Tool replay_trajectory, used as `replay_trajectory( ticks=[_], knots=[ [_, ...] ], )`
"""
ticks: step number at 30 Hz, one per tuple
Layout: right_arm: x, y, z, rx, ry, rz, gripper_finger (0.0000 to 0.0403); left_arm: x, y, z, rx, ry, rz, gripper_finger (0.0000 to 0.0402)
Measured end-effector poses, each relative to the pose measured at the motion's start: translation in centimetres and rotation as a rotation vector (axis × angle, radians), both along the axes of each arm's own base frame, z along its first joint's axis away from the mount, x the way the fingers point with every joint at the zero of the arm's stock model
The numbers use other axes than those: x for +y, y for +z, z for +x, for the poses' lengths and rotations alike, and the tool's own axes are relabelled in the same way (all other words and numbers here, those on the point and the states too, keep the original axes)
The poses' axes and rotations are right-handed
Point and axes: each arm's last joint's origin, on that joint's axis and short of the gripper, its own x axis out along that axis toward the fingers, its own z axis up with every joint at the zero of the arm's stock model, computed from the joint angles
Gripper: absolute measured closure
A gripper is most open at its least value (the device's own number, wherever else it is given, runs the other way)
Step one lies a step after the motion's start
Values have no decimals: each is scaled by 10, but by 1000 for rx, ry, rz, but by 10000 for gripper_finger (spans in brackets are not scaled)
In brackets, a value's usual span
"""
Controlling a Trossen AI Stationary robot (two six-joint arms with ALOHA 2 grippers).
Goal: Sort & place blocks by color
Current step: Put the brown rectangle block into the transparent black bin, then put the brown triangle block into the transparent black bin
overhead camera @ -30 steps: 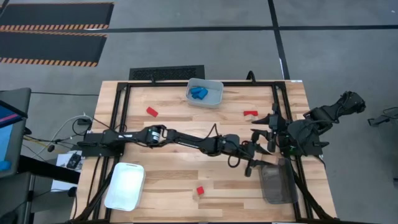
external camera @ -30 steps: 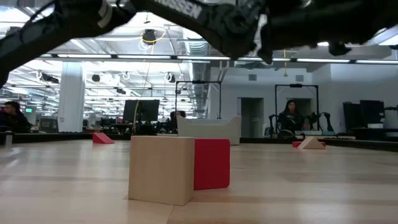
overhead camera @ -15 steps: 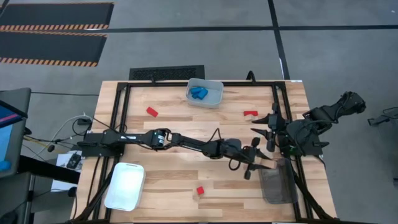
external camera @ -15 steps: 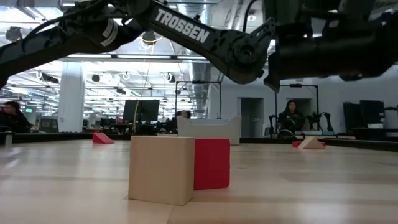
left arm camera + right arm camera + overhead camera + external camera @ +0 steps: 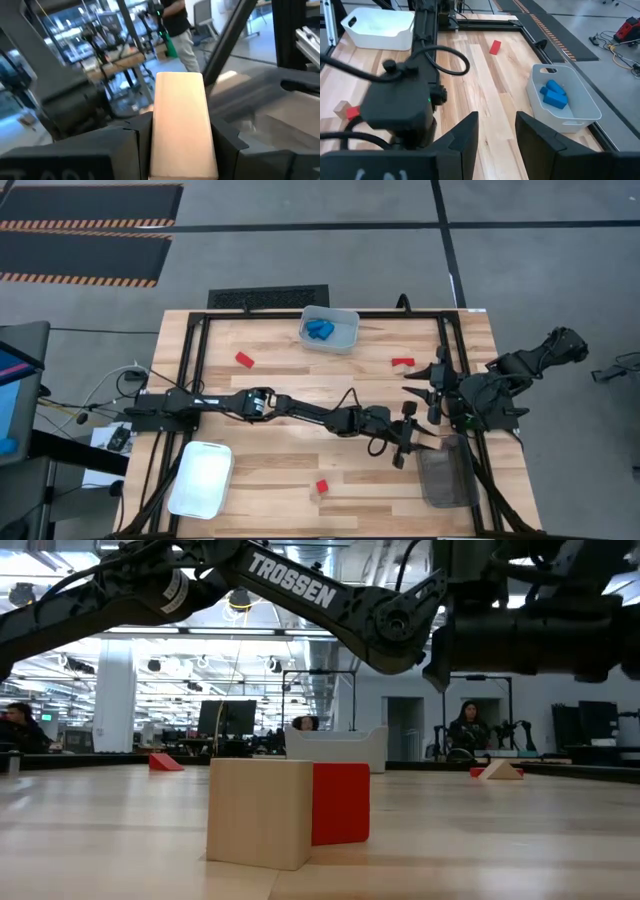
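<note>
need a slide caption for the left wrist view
Left pincer shut on a tan wooden block, carried above the table near the grey bin.

1. "TROSSEN" in white capital letters stands on the dark arm (image 5: 300,585) that reaches across the top of the low view.
2. No other words, numbers, labels or signs can be read in the high view, the low view or either wrist view.

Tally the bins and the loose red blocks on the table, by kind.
Bins: 3
Red blocks: 3
Total: 6
</note>
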Motion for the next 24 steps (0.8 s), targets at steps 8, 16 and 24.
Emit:
replay_trajectory(
  ticks=[8,16,24],
  knots=[
    [2,-2,3,16,1,-9,249,-6,9,-2,-85,-63,-51,234],
    [-2,-2,4,12,-26,-8,249,-7,7,-2,-59,-59,-69,206],
    [-4,-4,3,40,-34,-20,249,-6,3,-1,-12,13,-54,202]
  ],
)
